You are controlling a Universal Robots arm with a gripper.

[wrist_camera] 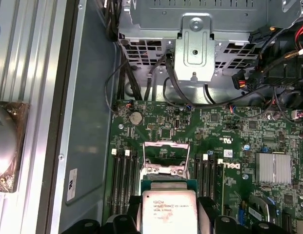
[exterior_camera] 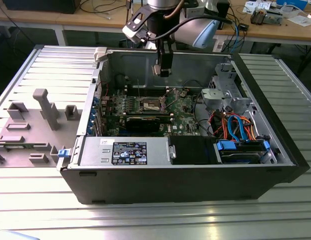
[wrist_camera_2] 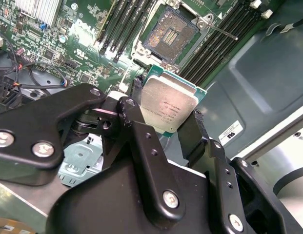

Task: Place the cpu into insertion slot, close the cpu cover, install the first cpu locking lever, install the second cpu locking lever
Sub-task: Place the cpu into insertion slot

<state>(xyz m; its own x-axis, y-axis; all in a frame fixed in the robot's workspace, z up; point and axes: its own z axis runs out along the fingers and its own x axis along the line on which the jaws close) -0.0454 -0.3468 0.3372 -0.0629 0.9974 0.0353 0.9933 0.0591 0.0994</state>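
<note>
Gripper (wrist_camera_2: 167, 105) pinches the cpu (wrist_camera: 168, 210) by 2 opposite edges, above the motherboard (exterior_camera: 184, 112), near the insertion slot (wrist_camera_2: 171, 31) but apart from it. I judge all 4 steps undone: the slot is bare and the cpu cover (wrist_camera: 163, 169) is raised. The second wrist view shows the slot's contact field, while the first wrist view shows the upright cover.

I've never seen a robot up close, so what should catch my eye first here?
A big open computer case lies on its side, its green motherboard bared. Above it hangs the black gripper, shut on the cpu, a small silvery square chip. Beyond the chip, in the second wrist view, the insertion slot sits open and empty.
</note>
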